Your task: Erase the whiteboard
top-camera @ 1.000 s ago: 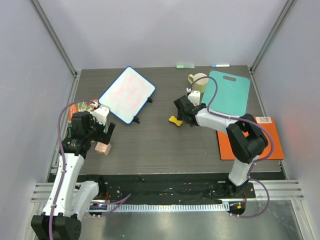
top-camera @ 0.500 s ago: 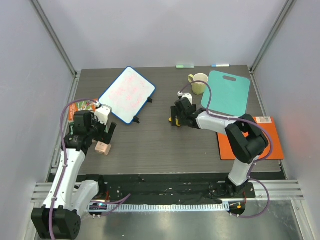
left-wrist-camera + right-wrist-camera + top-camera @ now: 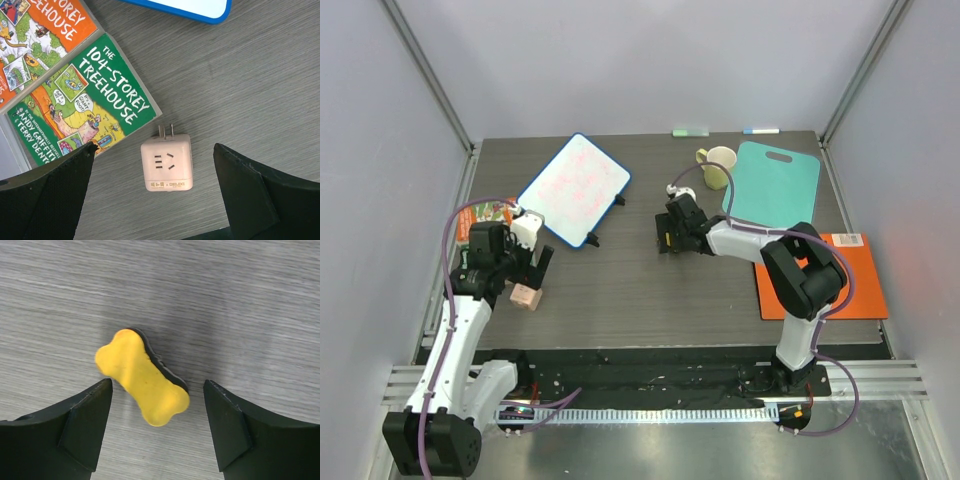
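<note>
Hovering over the table, the right gripper (image 3: 157, 390) straddles a yellow bone-shaped eraser (image 3: 142, 390) with a dark underside, its two black fingers (image 3: 85, 425) spread wide on either side and, as far as the wrist view shows, touching nothing. The eraser lies flat on the grey wood-grain tabletop (image 3: 240, 300), its long axis running diagonally across the gap rather than square to the closing line, so I judge a pinch would catch its lobes cornerwise unless the wrist turns a little first. The whiteboard (image 3: 575, 188), a white rectangular panel with a thin blue rim and faint pink scribbles, sits toward the far left of the table, its long axis slanted, well apart from this gripper and to its left and slightly beyond. The left gripper (image 3: 532, 268) is nearer the board's near corner, but its jaws stand fully apart over a pale pink cube-shaped plug adapter (image 3: 166, 162) beside a green and orange paperback book (image 3: 85, 110), holding nothing. The right arm reaches forward and inward, forearm low, wrist bent down over the eraser.
</note>
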